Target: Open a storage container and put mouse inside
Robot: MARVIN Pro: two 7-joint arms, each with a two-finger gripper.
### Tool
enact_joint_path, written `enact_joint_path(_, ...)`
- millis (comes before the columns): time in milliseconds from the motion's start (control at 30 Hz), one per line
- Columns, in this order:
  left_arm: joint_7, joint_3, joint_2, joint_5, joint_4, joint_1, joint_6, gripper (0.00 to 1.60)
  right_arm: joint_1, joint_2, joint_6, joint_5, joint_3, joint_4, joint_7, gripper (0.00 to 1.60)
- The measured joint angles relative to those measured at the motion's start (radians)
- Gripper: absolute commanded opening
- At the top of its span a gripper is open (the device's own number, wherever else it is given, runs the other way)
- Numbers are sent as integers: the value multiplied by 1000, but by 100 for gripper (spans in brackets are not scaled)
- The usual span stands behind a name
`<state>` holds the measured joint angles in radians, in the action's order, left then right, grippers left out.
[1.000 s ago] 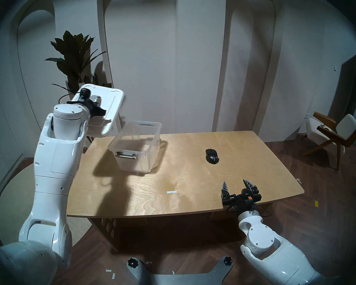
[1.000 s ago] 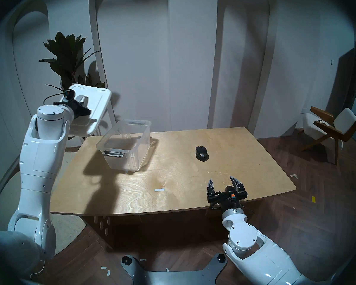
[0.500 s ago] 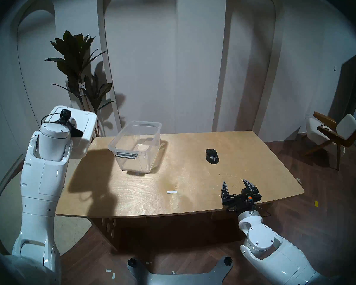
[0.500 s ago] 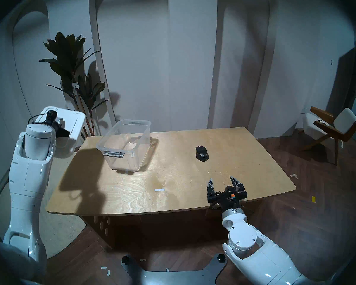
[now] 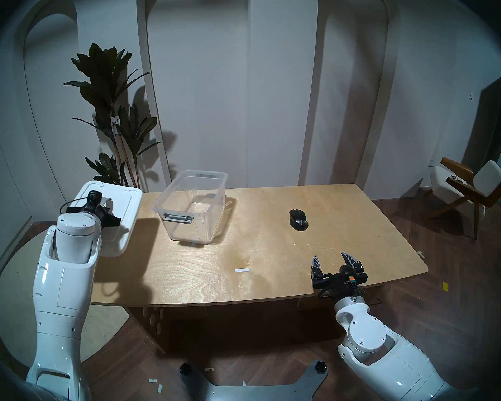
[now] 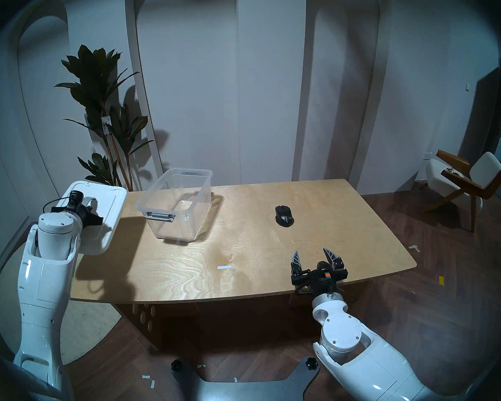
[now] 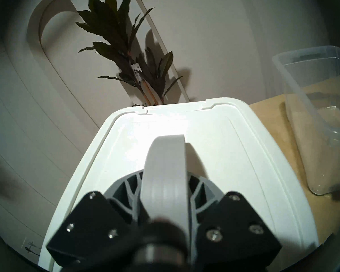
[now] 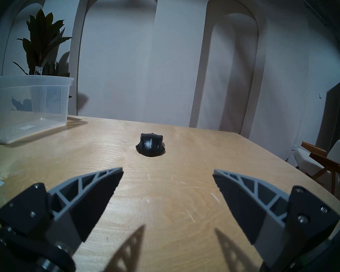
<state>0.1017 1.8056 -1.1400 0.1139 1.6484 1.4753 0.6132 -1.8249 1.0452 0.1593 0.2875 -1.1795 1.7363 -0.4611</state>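
The clear storage container (image 5: 191, 209) stands open and empty at the table's back left; it also shows in the right wrist view (image 8: 28, 100) and the left wrist view (image 7: 318, 116). My left gripper (image 5: 110, 215) is shut on the grey arched handle (image 7: 165, 167) of the white lid (image 5: 122, 215), holding the lid over the table's left edge, left of the container. The black mouse (image 5: 298, 220) lies on the table to the container's right, also in the right wrist view (image 8: 150, 147). My right gripper (image 5: 331, 257) is open and empty, near the table's front right, short of the mouse.
A wooden table (image 5: 258, 276) carries a small white tape strip (image 5: 241, 270) near its front middle. A tall potted plant (image 5: 110, 102) stands behind the table's left end. A chair (image 5: 469, 189) stands at the far right.
My left arm has carried the lid down and to the left, from high above the container's left side to low over the table's left edge. The right arm has not moved.
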Motion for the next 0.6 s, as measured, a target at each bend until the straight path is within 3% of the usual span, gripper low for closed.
enact_joint_path(367,-71,-49,-48,7,-233,-45,-115,0,0,0,0,2,-1,1,3,160)
enact_joint_path(600,-70,-64,-62,-6,-273,-70,-161,0,0,0,1,2,-1,1,4,160)
